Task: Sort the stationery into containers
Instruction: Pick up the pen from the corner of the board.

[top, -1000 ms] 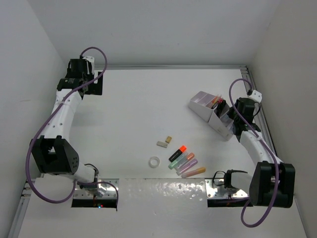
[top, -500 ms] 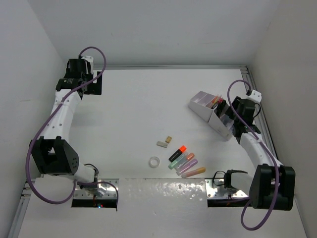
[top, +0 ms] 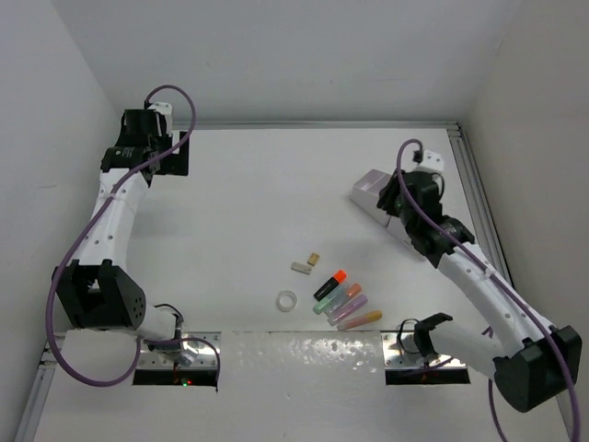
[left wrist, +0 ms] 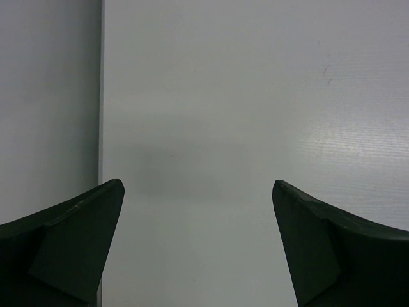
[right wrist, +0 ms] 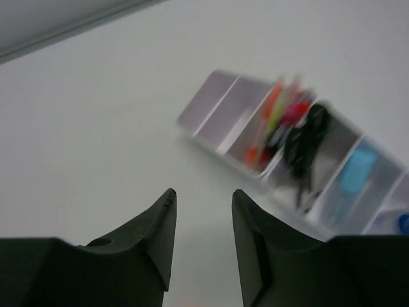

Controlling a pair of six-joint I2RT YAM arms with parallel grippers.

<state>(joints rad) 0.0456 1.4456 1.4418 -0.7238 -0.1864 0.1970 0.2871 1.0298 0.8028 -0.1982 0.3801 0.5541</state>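
Top external view.

- **Counter:** flat white counter [top: 248, 203], carrying all stock.
- **Container:** pale lilac-white plastic desk organizer [top: 368, 190], far right, partly under the right arm. The right wrist view shows thin coloured pens [right wrist: 275, 118] and black-handled scissors [right wrist: 305, 150] already in its compartments.
- **Right gripper** [right wrist: 202, 195]: fingers narrowly apart, empty, above the counter beside the organizer.
- **Left gripper** [left wrist: 198, 192]: fingers wide apart, empty, at the far left corner.
- **Outstanding:**
  - four stubby pastel highlighters [top: 342, 301], side by side near the front edge
  - clear tape ring [top: 287, 300], just left of them
  - two small beige erasers [top: 306, 263], just beyond

**Step judged:** between deliveries. The next move calls for reaching the highlighter row with wider fingers.

**Surface:** matte.

**Room:** plain white walls.
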